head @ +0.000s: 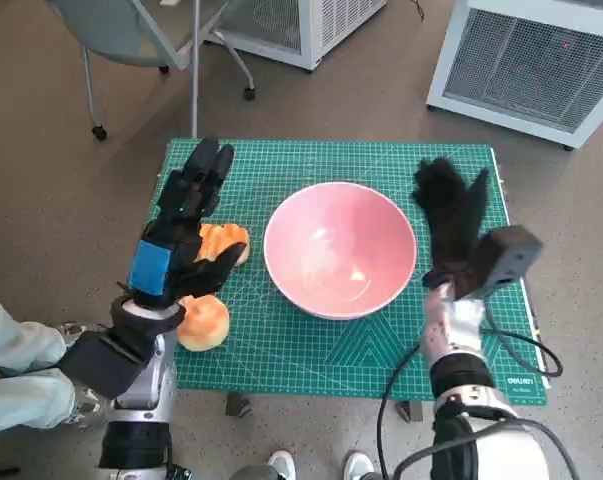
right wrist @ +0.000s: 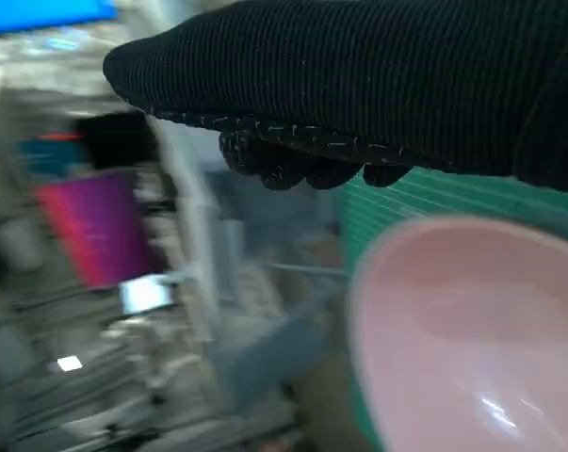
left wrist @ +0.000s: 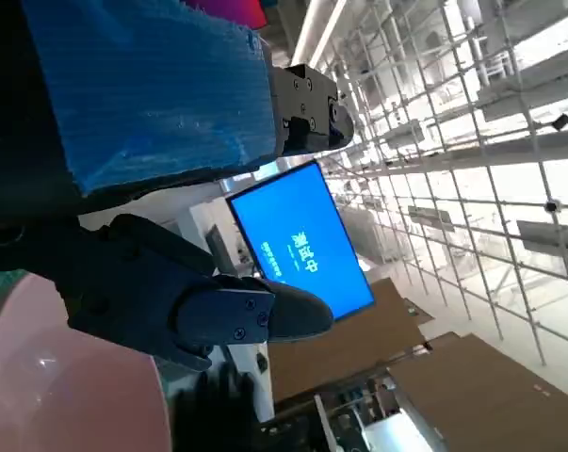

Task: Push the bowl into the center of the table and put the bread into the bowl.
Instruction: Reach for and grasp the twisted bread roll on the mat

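The pink bowl (head: pixel 341 248) sits upright near the middle of the green mat (head: pixel 301 360) that covers my desk (head: pixel 529 395), and nothing lies inside it. My left hand (head: pixel 184 225) hangs above the mat just beside the bowl's left rim, fingers stretched out and spread, holding nothing; the blue tape on its back faces up. Under and beside that hand lie two pieces of bread: one bread (head: pixel 224 241) close to the bowl's left rim, partly hidden by my thumb, and a rounder bun (head: pixel 205 321) a little nearer to me, still left of the bowl and apart from it. My right hand (head: pixel 453 220) in its knitted glove stands at the bowl's right rim, fingers extended and apart, gripping nothing; I cannot tell whether it touches the rim or is just beside it. In the right wrist view the glove (right wrist: pixel 378 89) runs above the bowl's (right wrist: pixel 472 330) pale inside, with the mat showing between them. In the left wrist view my black fingers (left wrist: pixel 218 315) reach past the bowl's (left wrist: pixel 67 386) edge. Beyond the bowl, off the desk, stand a chair (head: pixel 131 30) and two white units (head: pixel 521 60) on the floor.
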{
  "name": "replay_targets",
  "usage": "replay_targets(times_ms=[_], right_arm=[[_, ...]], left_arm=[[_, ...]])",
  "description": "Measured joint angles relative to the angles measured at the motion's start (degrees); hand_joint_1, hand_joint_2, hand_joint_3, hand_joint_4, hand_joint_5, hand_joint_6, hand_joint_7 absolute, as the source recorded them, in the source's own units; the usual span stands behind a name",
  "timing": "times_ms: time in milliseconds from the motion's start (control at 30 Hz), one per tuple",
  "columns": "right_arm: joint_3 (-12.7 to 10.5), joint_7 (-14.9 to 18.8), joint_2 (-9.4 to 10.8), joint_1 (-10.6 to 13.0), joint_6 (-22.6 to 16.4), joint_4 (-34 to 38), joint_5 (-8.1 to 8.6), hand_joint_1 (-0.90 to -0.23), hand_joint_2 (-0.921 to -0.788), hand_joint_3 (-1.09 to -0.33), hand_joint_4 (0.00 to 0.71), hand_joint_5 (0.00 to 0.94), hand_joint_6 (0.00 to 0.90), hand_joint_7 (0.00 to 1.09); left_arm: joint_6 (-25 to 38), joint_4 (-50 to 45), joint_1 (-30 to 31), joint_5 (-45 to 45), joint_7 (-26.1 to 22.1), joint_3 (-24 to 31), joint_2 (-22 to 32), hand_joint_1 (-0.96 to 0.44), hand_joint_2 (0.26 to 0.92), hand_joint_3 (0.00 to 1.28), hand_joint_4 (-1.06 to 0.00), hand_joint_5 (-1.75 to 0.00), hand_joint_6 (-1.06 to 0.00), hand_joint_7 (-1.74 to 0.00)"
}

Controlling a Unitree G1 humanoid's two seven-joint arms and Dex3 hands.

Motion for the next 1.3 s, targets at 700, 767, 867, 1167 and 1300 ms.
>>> replay_targets(times_ms=[700, 767, 867, 1167, 1300], right_arm=[[9.3, 15.9, -2.4, 12.7, -8.9, -33.4, 2.47, -0.635, -0.921, -0.788, 0.207, 0.003, 0.017, 0.61], [10.6, 16.6, -3.5, 15.1, -6.5, -37.8, 2.37, -0.639, -0.921, -0.788, 0.194, 0.002, 0.008, 0.59], [11.9, 16.9, -4.8, 18.2, -2.9, -43.7, 2.34, -0.649, -0.921, -0.788, 0.172, 0.001, 0.002, 0.55], [13.6, 15.8, -5.6, 22.6, 2.6, -52.7, 2.19, -0.682, -0.921, -0.787, 0.149, 0.000, -0.001, 0.52], [14.0, 15.1, -5.5, 23.3, 2.9, -54.0, 1.91, -0.685, -0.921, -0.786, 0.148, 0.000, -0.001, 0.52]], left_arm=[[-0.1, 3.9, -3.6, -2.1, -3.0, 0.5, 1.3, -0.55, 0.921, 0.36, -0.25, 0.00, -0.20, -0.15], [0.1, 4.1, -3.8, -2.4, -3.6, 0.7, 1.8, -0.55, 0.921, 0.35, -0.25, 0.00, -0.20, -0.14], [0.2, 4.2, -4.2, -3.0, -4.2, 1.0, 2.6, -0.55, 0.921, 0.34, -0.25, 0.00, -0.20, -0.13], [0.2, 4.4, -5.6, -3.6, -5.7, 1.0, 3.6, -0.56, 0.921, 0.30, -0.25, 0.00, -0.22, -0.11], [0.1, 4.8, -5.9, -3.6, -6.3, 1.0, 3.6, -0.56, 0.921, 0.30, -0.25, 0.00, -0.22, -0.11]])
